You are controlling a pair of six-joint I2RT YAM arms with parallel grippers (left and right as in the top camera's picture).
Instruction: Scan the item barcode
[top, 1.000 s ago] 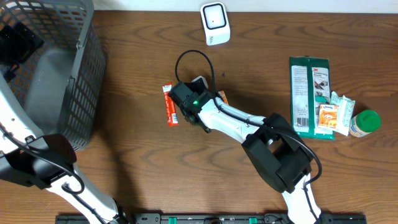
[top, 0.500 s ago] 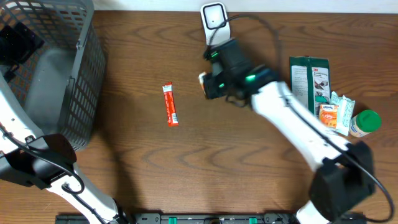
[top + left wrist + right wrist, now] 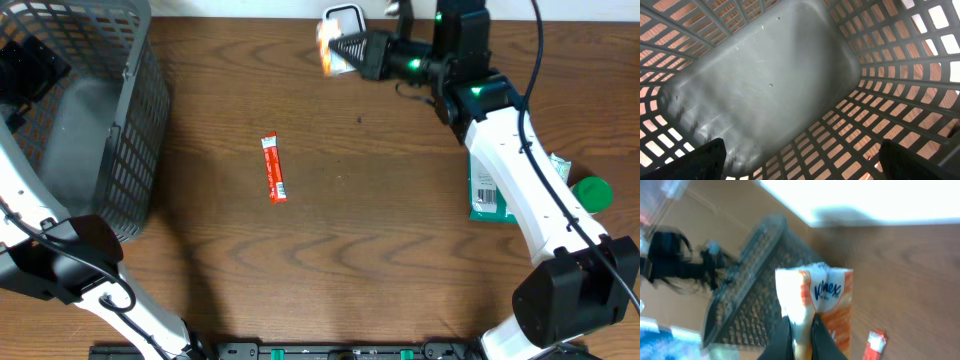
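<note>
My right gripper (image 3: 343, 48) is shut on a small orange-and-white Kleenex tissue pack (image 3: 325, 45), held high in the air above the table. The pack partly hides the white barcode scanner (image 3: 345, 16) in the overhead view. In the right wrist view the pack (image 3: 827, 297) is pinched by its edge between the two dark fingers of the right gripper (image 3: 801, 326). No barcode shows in that blurred view. My left gripper (image 3: 805, 167) is wide open above the grey basket (image 3: 770, 75), holding nothing.
A red sachet (image 3: 274, 168) lies mid-table. A green packet (image 3: 487, 195) and a green-capped bottle (image 3: 591, 190) sit at the right, partly under the right arm. The mesh basket (image 3: 130, 120) fills the left back corner.
The right arm rose from mid-table beside the red sachet to high above the table, carrying the tissue pack. The left arm stayed put.
</note>
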